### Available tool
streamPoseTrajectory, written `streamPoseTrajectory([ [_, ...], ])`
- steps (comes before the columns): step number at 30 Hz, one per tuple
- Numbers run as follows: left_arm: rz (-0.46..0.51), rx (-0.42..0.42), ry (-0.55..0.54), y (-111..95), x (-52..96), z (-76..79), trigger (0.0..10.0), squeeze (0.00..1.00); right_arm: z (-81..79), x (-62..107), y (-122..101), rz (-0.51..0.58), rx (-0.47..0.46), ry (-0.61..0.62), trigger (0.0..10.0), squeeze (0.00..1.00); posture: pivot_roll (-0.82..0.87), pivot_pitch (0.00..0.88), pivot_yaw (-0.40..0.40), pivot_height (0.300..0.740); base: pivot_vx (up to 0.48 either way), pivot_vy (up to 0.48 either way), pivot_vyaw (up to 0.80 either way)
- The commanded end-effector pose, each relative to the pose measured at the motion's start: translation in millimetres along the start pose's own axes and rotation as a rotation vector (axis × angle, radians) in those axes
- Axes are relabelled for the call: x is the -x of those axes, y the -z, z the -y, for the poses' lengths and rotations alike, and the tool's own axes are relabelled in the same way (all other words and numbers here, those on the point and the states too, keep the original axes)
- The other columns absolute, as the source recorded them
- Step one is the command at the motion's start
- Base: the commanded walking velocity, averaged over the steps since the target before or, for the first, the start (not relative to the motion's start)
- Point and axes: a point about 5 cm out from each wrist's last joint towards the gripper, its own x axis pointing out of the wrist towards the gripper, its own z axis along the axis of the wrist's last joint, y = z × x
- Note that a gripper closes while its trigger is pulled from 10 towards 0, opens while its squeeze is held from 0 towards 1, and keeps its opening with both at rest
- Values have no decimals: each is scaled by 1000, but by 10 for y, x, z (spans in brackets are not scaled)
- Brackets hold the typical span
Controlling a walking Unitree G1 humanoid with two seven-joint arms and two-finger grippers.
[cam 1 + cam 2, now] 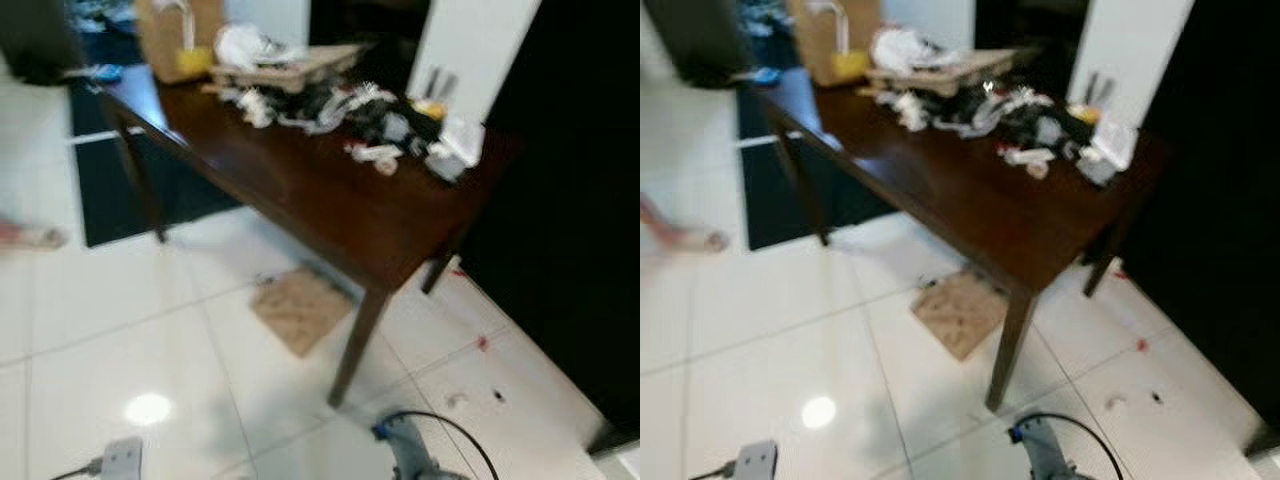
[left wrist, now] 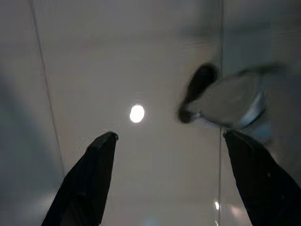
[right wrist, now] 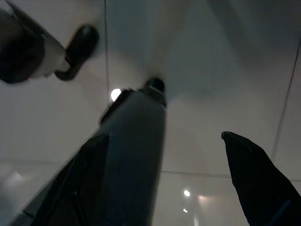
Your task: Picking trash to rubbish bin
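Trash (image 1: 355, 115) heaped on table (image 1: 330, 205) | well apart from both grippers | jaws wide, holding nothing

Motion blur smears the clutter (image 1: 350, 115) on the desk (image 1: 330, 200) past naming, and a foot (image 1: 30, 237) at nine o'clock is cut off.

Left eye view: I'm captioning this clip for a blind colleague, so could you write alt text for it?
A dark wooden table stands on white floor tiles, its far end heaped with blurred litter and a brown paper bag. A flat piece of cardboard lies on the floor beneath the table's near corner.
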Motion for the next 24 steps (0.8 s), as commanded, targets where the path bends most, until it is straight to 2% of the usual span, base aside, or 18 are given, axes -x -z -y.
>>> streamPoseTrajectory([
  [1, 2, -10, 8, -27, -9, 19, 10000, 0, -11, 0, 47, -14, -3, -1, 10000, 0, 216, 101, -47, 740, 0, -446, 794],
  [17, -3, -10, 1, 3, 0, -1, 10000, 0, -60, 2, 170, -34, 4, -12, 10000, 0, 215, 114, -40, 740, 0, -443, 794],
  [21, -3, -16, -4, -1, 0, -3, 10000, 0, -62, 2, 179, -34, 5, -14, 10000, 0, 215, 114, -40, 740, 0, -307, 794],
  [24, -2, -18, -7, -5, -1, -3, 10000, 0, -64, 3, 186, -34, 4, -15, 10000, 0, 215, 114, -40, 740, 0, 0, 794],
])
